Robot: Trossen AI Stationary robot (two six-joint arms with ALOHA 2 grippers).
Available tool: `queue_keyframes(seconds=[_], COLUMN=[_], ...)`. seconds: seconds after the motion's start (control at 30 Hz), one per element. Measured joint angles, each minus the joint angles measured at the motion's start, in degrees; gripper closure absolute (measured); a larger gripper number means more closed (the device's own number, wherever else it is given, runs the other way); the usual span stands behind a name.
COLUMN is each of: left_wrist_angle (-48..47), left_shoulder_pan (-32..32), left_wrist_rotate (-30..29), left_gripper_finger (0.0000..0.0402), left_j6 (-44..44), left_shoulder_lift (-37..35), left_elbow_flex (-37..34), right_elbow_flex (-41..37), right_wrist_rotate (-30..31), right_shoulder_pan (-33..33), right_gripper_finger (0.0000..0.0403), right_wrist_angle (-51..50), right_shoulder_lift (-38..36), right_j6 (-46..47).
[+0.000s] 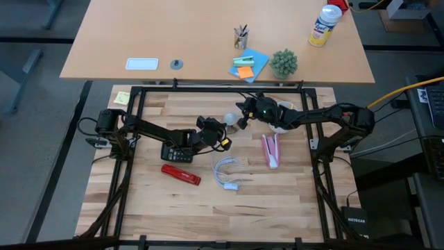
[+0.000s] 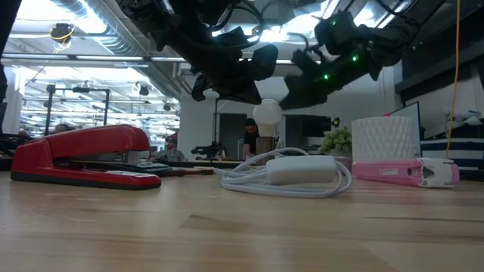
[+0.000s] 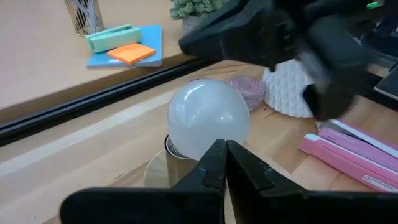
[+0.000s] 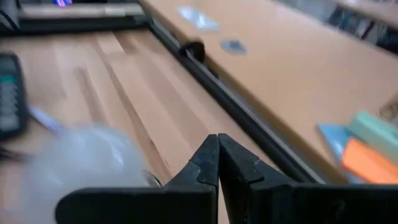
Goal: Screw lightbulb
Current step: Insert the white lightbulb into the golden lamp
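The lightbulb [image 3: 208, 118], white and round, stands upright at the middle of the table [image 1: 159, 208], globe up. Its metallic screw end [image 3: 179, 157] is over a tan disc [image 3: 152, 177]; whether it sits in it I cannot tell. My left gripper [image 3: 222, 152] is shut, with its tips right at the lightbulb's lower near side. My right gripper [image 4: 217, 152] is shut too. It reaches in from the table's right, with the lightbulb [image 4: 81, 165] a blur just beside its tips. In the high view both grippers [image 1: 220, 130] [image 1: 242, 120] flank the lightbulb [image 1: 229, 120]. My left gripper's shut fingertips [image 3: 214, 155] overlap the lightbulb's lower side in its own wrist view; I cannot tell whether they touch it. My right gripper's shut fingers [image 3: 205, 40] lie level just over the globe's far side; I cannot tell whether they touch it either.
A calculator [image 1: 177, 153] and a red stapler [image 1: 182, 173] lie left of centre, toward the near side. A white coiled cable [image 1: 227, 172] and a pink tool [image 1: 270, 149] lie right of them. A white ribbed cup [image 3: 289, 87] stands right of the lightbulb. Black frame rails [image 1: 222, 88] edge the table.
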Motion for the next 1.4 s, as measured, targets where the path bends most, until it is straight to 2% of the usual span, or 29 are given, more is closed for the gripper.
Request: queue_keyframes(seconds=[0.2,0.33,0.43,0.73,0.97,1.4], left_wrist_angle=[-0.1,-1.0,-2.7,-4.6,-4.9,-5.2], left_shoulder_pan=[-0.1,-0.7,-0.9,-1.5,-2.7,-3.5], left_wrist_rotate=[2.2,4.4,4.8,7.0,6.9,6.9], left_gripper_finger=[0.0400,0.0400,0.0400,0.0400,0.0400,0.0400], left_j6=[-0.1,0.1,0.2,-4.3,-4.8,-4.7], left_shoulder_lift=[0.0,0.0,0.2,3.8,4.0,4.0], left_elbow_flex=[0.0,0.0,0.0,-0.1,0.0,0.0], right_elbow_flex=[-0.3,-0.4,-0.5,0.2,3.2,3.8], right_wrist_rotate=[-8.5,-18.1,-21.7,-25.4,-30.3,-31.3], right_shoulder_pan=[-6.8,-10.5,-11.5,-10.9,-10.5,-7.7], right_gripper_finger=[0.0395,0.0395,0.0395,0.0395,0.0395,0.0395], right_wrist_angle=[-3.4,-3.2,-1.8,7.5,7.0,5.6], right_shoulder_lift=[1.1,5.3,8.6,16.3,20.4,21.3], right_j6=[1.4,3.6,4.7,4.7,4.7,4.7])
